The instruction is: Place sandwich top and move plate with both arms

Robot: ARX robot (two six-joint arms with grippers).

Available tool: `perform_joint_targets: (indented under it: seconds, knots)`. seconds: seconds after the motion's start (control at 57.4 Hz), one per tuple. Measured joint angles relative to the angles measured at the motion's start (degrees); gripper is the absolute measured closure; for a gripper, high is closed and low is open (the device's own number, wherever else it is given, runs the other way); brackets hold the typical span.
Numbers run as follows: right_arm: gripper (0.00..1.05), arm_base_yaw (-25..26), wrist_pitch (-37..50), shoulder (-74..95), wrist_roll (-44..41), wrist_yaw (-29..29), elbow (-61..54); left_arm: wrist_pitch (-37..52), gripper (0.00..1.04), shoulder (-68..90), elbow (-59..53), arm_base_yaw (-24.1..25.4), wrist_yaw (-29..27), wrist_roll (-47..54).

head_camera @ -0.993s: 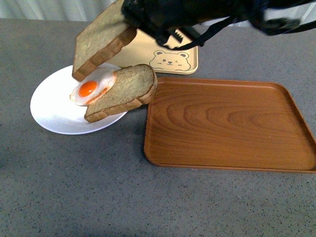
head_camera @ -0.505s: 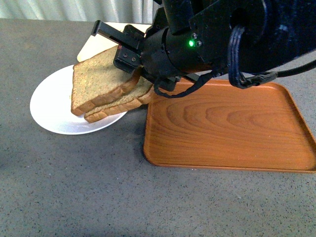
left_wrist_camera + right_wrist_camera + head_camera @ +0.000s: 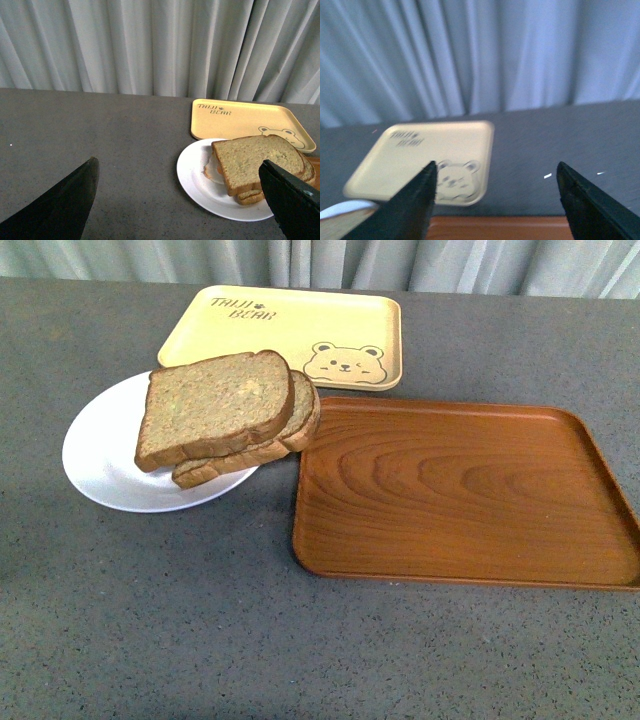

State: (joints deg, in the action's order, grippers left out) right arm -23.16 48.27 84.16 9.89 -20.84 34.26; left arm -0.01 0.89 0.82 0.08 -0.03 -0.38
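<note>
The thick, squarish, speckled brown sandwich top (image 3: 215,405) is lying flat on a second brown bread slice (image 3: 303,412), offset slightly toward the robot's left. Both are resting on the round white shallow plate (image 3: 100,455), which is sitting on the grey speckled counter (image 3: 200,640) just beside the brown wood-grain tray (image 3: 460,490) and in front of the pale yellow bear-printed tray (image 3: 280,325). The left pincer (image 3: 178,165) is standing wide open and empty, facing the plate from well apart, and the right pincer (image 3: 495,167) is likewise standing open, holding nothing, facing the yellow tray.
</note>
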Motion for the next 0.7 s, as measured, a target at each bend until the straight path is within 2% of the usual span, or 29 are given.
perform_joint_targets:
  seconds: [0.07, 0.174, 0.366, 0.697]
  knots:
    - [0.48, 2.5, 2.1, -5.3, -3.5, -0.1, -4.6, 0.0, 0.09, 0.0, 0.0, 0.0, 0.0, 0.0]
    - [0.7, 5.7, 2.9, -11.5, -7.6, 4.0, -12.3, 0.0, 0.09, 0.0, 0.0, 0.0, 0.1, 0.0]
    - [1.03, 9.9, 2.5, -18.5, -9.0, 8.5, -20.0, 0.0, 0.09, 0.0, 0.0, 0.0, 0.0, 0.0]
    - [1.03, 16.2, -3.7, -33.0, -9.5, 14.1, -28.4, 0.0, 0.09, 0.0, 0.0, 0.0, 0.0, 0.0]
